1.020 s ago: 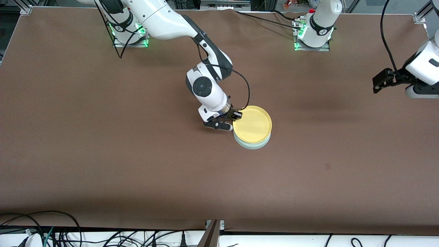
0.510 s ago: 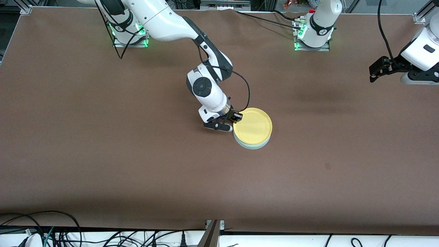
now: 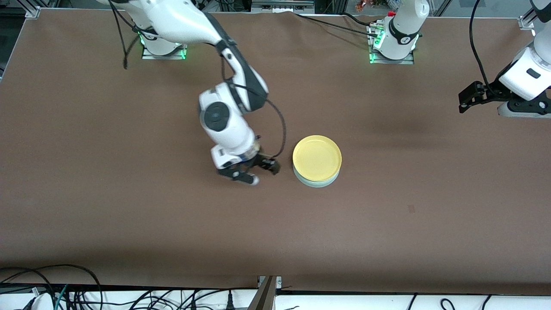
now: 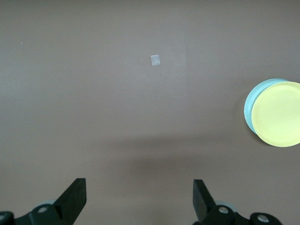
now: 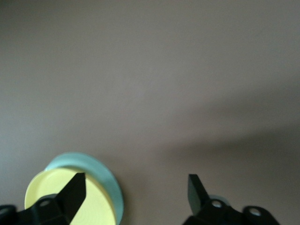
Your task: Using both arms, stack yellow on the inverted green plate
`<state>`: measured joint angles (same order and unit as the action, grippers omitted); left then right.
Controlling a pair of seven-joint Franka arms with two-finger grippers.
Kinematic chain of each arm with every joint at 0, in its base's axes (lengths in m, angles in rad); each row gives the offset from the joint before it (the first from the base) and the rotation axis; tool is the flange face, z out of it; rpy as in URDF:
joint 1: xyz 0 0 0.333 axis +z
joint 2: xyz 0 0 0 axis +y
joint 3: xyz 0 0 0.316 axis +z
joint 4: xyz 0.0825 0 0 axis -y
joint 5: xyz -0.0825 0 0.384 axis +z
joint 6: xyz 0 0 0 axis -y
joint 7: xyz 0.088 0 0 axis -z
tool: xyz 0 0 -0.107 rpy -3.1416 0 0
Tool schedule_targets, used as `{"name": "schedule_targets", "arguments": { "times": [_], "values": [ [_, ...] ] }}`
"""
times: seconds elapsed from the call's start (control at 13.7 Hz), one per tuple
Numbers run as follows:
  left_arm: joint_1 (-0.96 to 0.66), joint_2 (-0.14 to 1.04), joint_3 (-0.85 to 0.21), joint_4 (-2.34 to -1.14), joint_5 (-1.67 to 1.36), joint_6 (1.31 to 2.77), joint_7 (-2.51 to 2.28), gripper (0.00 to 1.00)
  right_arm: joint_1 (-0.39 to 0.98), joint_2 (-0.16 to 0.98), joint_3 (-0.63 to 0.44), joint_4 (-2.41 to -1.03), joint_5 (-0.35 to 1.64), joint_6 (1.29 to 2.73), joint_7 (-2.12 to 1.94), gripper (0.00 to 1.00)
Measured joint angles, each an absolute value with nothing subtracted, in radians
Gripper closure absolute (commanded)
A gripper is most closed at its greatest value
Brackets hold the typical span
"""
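Observation:
The yellow plate (image 3: pixel 317 157) sits rim up on the pale green plate (image 3: pixel 318 182) at the middle of the table; only an edge of the green one shows under it. Both also show in the left wrist view, yellow (image 4: pixel 279 115) on green (image 4: pixel 252 101), and in the right wrist view, yellow (image 5: pixel 98 199) on green (image 5: pixel 101 168). My right gripper (image 3: pixel 257 172) is open and empty, raised over the bare table beside the stack, toward the right arm's end. My left gripper (image 3: pixel 467 100) is open and empty, up in the air at the left arm's end of the table.
The brown table cover (image 3: pixel 129 215) is bare apart from a small pale patch (image 3: pixel 411 209), which also shows in the left wrist view (image 4: pixel 156 60). Cables lie along the front edge (image 3: pixel 64 288).
My right gripper has let go of the yellow plate's rim and drawn away from the stack toward the right arm's end. My left gripper has shifted slightly at the table's end.

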<state>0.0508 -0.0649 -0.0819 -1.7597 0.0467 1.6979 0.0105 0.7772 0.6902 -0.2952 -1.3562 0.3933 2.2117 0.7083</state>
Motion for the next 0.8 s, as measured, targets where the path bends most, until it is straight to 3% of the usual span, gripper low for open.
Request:
{"name": "schedule_targets", "arguments": {
  "times": [0.44, 0.8],
  "values": [
    [0.046, -0.063, -0.110, -1.742, 0.047, 1.701, 0.011, 0.00, 0.755, 0.399, -0.539, -1.377, 0.393, 1.741, 0.506, 0.00],
    [0.043, -0.055, -0.122, -1.715, 0.047, 1.685, 0.010, 0.00, 0.591, 0.243, -0.527, -1.436, 0.340, 1.557, 0.343, 0.00]
  ]
}}
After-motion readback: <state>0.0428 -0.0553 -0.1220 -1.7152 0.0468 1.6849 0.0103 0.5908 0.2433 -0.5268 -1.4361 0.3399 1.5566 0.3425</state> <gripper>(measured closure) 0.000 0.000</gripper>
